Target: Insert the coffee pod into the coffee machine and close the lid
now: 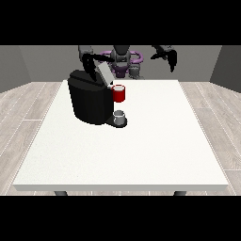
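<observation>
Black coffee machine on white table, lid raised, grey thing beneath

Black coffee machine, red thing at machine, white table

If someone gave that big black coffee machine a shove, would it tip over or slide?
The coffee machine looks broad and squat, so it would probably slide rather than tip. It seems bulky beside the small grey thing at its base, so likely heavy. Its raised lid looks thinner and may swing if knocked.
</observation>
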You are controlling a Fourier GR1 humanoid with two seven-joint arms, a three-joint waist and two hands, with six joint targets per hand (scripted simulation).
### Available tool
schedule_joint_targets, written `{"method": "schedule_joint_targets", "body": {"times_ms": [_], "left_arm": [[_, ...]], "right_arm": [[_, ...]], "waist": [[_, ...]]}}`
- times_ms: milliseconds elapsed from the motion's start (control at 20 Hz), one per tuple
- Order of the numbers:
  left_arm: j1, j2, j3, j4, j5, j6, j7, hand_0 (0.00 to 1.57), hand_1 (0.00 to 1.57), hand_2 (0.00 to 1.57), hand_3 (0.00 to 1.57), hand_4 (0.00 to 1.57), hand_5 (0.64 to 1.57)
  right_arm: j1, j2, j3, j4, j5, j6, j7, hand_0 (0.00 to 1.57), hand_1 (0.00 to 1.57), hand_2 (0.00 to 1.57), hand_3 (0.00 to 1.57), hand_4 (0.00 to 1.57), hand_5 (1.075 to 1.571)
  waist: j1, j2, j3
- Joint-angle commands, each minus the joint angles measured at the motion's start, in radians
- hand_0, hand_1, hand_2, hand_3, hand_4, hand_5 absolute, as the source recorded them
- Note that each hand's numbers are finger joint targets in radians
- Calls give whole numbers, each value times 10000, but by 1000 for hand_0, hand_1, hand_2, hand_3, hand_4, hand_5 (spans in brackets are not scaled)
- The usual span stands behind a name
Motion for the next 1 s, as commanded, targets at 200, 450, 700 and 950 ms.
{"method": "schedule_joint_targets", "body": {"times_ms": [200, 450, 700, 950], "left_arm": [[194, 102, -185, -938, -26, 419, 566, 0, 0, 0, 0, 312, 1571], [-209, 546, 136, -455, -74, 461, 318, 0, 0, 0, 0, 348, 1571], [238, 244, -227, -603, 135, 106, 336, 0, 0, 0, 0, 372, 1571], [-176, 477, -159, -537, -6, 168, 111, 0, 0, 0, 0, 362, 1571]], "right_arm": [[-723, 96, 252, 522, 290, -143, -123, 0, 0, 0, 0, 204, 1571], [-1437, 19, 598, 332, 407, 336, -158, 0, 0, 0, 0, 161, 1571], [-2065, -66, 717, 422, 752, -4, 513, 0, 0, 0, 0, 107, 1571], [-2454, 6, 839, 119, 911, -80, 310, 0, 0, 0, 0, 0, 1571]], "waist": [[-87, 290, 0], [-232, 709, -1], [352, 495, -1], [624, 1041, 0]]}}
